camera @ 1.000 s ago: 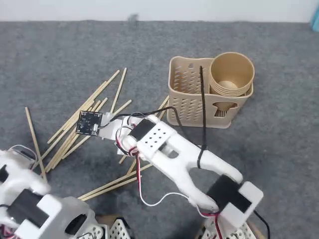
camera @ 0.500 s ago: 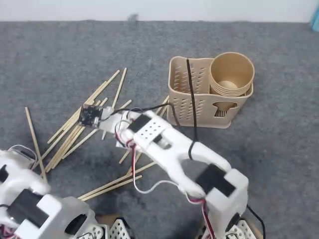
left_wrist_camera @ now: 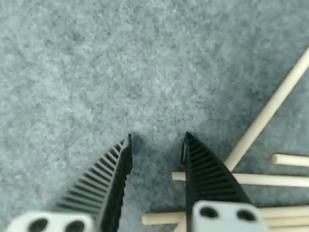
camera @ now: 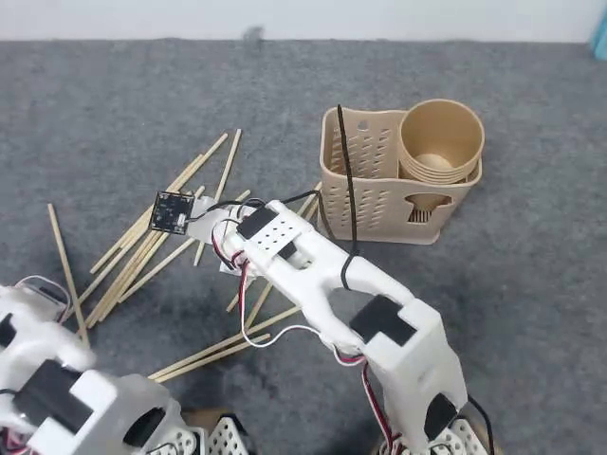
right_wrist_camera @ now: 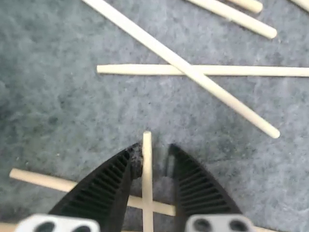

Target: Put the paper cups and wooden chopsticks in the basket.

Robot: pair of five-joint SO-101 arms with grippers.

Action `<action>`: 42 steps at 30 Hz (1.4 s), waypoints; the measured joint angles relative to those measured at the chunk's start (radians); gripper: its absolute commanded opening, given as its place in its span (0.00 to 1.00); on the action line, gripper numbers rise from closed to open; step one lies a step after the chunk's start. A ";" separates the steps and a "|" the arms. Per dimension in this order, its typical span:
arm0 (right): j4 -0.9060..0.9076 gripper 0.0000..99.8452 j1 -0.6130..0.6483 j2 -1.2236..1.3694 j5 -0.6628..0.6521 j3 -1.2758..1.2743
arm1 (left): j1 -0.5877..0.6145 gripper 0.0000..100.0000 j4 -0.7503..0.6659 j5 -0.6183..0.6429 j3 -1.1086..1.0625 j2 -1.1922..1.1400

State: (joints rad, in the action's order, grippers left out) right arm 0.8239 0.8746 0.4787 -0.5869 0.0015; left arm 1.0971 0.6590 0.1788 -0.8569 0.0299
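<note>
Wooden chopsticks (camera: 156,242) lie scattered on the grey carpet left of a beige slotted basket (camera: 365,194). Stacked paper cups (camera: 439,142) stand in the basket's right compartment. My right arm (camera: 285,251) stretches over the chopsticks near the basket's left side. My right gripper (right_wrist_camera: 153,151) points down, open by a narrow gap, and one chopstick (right_wrist_camera: 147,183) lies lengthwise between its fingers, against one finger. My left gripper (left_wrist_camera: 157,141) hangs open just above bare carpet, with several chopsticks (left_wrist_camera: 270,111) beside one finger.
My left arm (camera: 47,379) is folded at the front left corner. A lone chopstick (camera: 66,270) lies at the far left, and two more (camera: 223,346) lie in front of the right arm. A black cable (camera: 349,190) arcs past the basket.
My right arm has swung left and reached farther from the front, carrying its wrist deeper into the chopstick pile. The left arm, basket and cups have stayed put.
</note>
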 measured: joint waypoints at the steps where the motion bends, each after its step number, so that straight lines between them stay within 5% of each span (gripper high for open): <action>1: 0.000 0.02 0.000 0.000 0.000 0.003 | 0.000 0.16 0.000 0.000 0.000 0.000; 15: 0.259 0.01 -0.034 -0.057 0.021 0.121 | 0.000 0.16 0.000 0.000 0.000 0.000; 29: 0.307 0.01 -0.035 -0.690 0.075 -0.160 | 0.000 0.16 0.000 0.000 0.000 0.000; 42: 0.264 0.01 -0.035 -1.188 0.407 -0.235 | 0.000 0.16 0.000 0.000 0.000 0.000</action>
State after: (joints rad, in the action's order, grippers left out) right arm 1.0879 0.8393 -0.7089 -0.1803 -0.2332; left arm 1.0971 0.6590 0.1788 -0.8569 0.0299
